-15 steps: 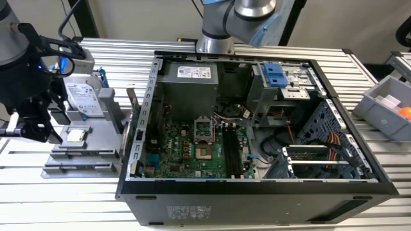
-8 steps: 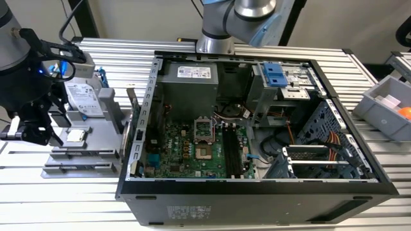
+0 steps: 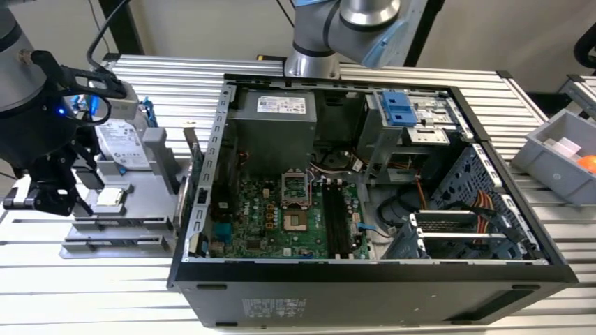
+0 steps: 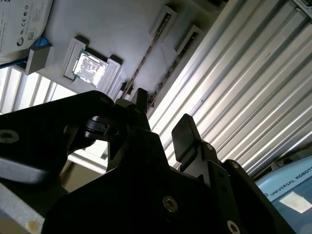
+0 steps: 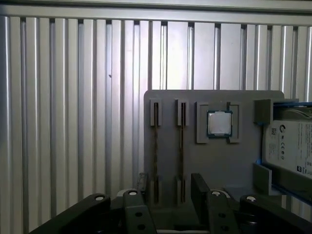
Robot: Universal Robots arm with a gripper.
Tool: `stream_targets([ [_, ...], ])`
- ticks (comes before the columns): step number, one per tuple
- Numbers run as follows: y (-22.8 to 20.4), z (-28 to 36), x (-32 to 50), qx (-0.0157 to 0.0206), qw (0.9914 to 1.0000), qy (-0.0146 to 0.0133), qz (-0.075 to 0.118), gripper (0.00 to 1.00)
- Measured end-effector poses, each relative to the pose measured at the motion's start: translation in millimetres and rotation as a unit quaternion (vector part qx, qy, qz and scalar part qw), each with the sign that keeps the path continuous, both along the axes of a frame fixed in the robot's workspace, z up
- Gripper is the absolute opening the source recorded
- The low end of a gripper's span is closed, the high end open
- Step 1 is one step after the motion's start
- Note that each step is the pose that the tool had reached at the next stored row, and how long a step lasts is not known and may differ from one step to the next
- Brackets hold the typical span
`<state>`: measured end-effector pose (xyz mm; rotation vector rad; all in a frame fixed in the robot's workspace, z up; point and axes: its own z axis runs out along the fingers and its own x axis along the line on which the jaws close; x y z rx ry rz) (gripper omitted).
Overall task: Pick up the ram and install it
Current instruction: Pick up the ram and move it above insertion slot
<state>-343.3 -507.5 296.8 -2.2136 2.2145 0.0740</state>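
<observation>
Up close, in the first wrist view, we look past two black, blocky fingers (image 5: 200,183), set wide apart with nothing gripped between them, onto a flat holder (image 5: 214,165) of matte grey plastic. We see the ram (image 5: 156,146) standing on edge in one of the holder's two long, narrow slots, a thin dark strip with a brownish tinge. A like strip (image 5: 182,146) fills the slot beside it. Both slots run into the gap between the fingers; we cannot tell whether the fingers touch the holder. Further along the holder, a small square chip (image 5: 219,123) with a shiny silver lid sits in its own recess. A white-labelled hard drive (image 5: 292,146) lies just beside it in blue-edged brackets.

The second wrist view takes the same holder aslant, the chip glaring white, and adds the squared tip of one finger.

Only the exterior view gives us the wider scene. A ribbed aluminium bench (image 3: 167,77) carries an open black computer case (image 3: 373,279), with the holder at nine o'clock from it under a dark arm (image 3: 28,105). Inside the case, a green motherboard (image 3: 270,223) lies toward seven o'clock, and its long black memory slots (image 3: 337,220) run beside it. A grey bin (image 3: 559,150) sits at three o'clock from the case, and a second arm's silver base (image 3: 312,63) stands at twelve.
</observation>
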Motion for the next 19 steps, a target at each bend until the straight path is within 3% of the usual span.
stream_targets([
  [19, -2.3, -14.2, 0.0, 0.0, 1.0, 0.0, 0.0, 1.0],
])
